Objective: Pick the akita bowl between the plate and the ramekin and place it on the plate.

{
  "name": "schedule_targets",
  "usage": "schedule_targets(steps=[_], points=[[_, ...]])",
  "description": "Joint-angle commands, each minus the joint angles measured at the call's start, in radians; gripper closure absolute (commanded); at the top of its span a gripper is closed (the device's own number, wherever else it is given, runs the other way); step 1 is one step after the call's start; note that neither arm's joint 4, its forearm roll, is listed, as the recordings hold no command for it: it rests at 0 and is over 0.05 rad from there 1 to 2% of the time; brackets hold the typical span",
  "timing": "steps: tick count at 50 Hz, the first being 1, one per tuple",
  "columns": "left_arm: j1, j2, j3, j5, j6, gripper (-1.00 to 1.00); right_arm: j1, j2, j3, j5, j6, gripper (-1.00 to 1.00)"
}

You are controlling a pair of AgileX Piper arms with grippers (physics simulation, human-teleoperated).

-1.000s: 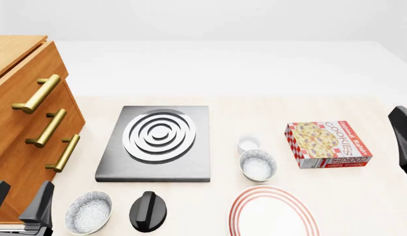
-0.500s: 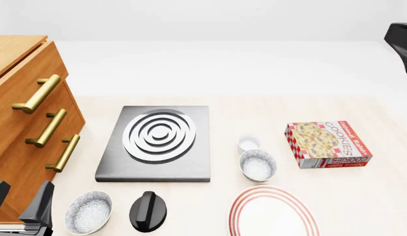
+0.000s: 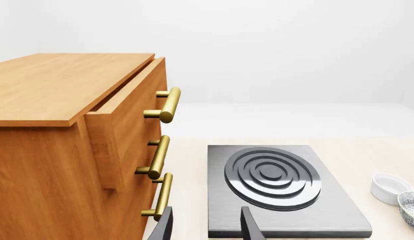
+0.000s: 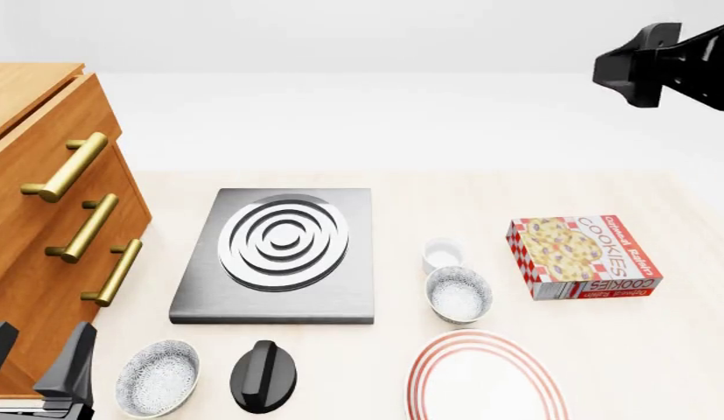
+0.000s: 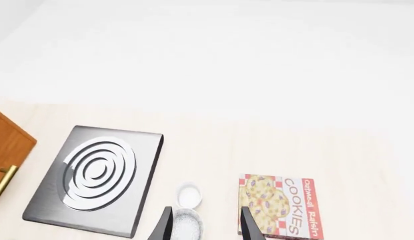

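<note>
**Right arm raised above the table; bowl untouched**

While the left gripper (image 4: 40,363) holds its place at the near left corner beside the cabinet, the right arm (image 4: 671,66) has changed position: one second ago it stood at the right edge level with the cookie box, and it now shows high in the upper right of the front view.

Items, largest to smallest:

- Wooden cabinet (image 4: 40,201): orange grained surface, three brass bar handles.
- Stove plate (image 4: 280,254): flat grey metal slab with concentric raised rings.
- Plate (image 4: 484,381): flat, round, white, thin red rings near the rim; cut off by the near edge of the front view.
- Cookie box (image 4: 584,258): flat printed carton, red and white.
- Akita bowl (image 4: 459,294): round, speckled white interior, greyish rim; resting on the table between plate and ramekin, just beside both.
- Second speckled bowl (image 4: 158,378): same form, near left.
- Black knob (image 4: 263,376): dark disc with raised grip.
- Ramekin (image 4: 442,255): small, plain white, straight-sided.

Both grippers show fingers spread with nothing between them; right gripper (image 5: 205,222) looks down over the akita bowl.
</note>
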Motion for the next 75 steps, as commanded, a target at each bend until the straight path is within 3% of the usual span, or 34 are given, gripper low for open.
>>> schedule_targets(steps=[1,5,6,11,13,14,17,22,37,41,46,51,65,67,75], points=[[0.000,0.000,0.000,0.000,0.000,-1.00,0.002,0.124,-0.085,0.107,0.018,-1.00],[0.000,0.000,0.000,0.000,0.000,-1.00,0.006,0.163,-0.096,0.146,0.046,-1.00],[0.000,0.000,0.000,0.000,0.000,-1.00,-0.002,0.172,-0.093,0.155,0.031,-1.00],[0.000,0.000,0.000,0.000,0.000,-1.00,0.034,0.210,-0.081,0.178,0.083,-1.00],[0.000,0.000,0.000,0.000,0.000,-1.00,0.016,0.231,-0.067,0.189,0.064,-1.00],[0.000,0.000,0.000,0.000,0.000,-1.00,0.045,0.240,-0.064,0.191,0.104,-1.00],[0.000,0.000,0.000,0.000,0.000,-1.00,0.022,0.253,-0.061,0.192,0.076,-1.00],[0.000,0.000,0.000,0.000,0.000,-1.00,0.050,0.279,-0.036,0.198,0.100,-1.00],[0.000,0.000,0.000,0.000,0.000,-1.00,0.029,0.297,0.099,0.148,0.078,-1.00],[0.000,0.000,0.000,0.000,0.000,-1.00,0.016,0.314,0.126,0.116,0.069,-1.00],[0.000,0.000,0.000,0.000,0.000,-1.00,0.044,0.410,0.160,0.023,0.108,-1.00],[0.000,0.000,0.000,0.000,0.000,-1.00,0.032,0.426,0.193,-0.022,0.083,-1.00],[0.000,0.000,0.000,0.000,0.000,-1.00,0.048,0.488,0.253,-0.104,0.093,-1.00],[0.000,0.000,0.000,0.000,0.000,-1.00,0.026,0.479,0.275,-0.132,0.061,-1.00],[0.000,0.000,0.000,0.000,0.000,-1.00,0.039,0.531,0.326,-0.194,0.081,-1.00]])
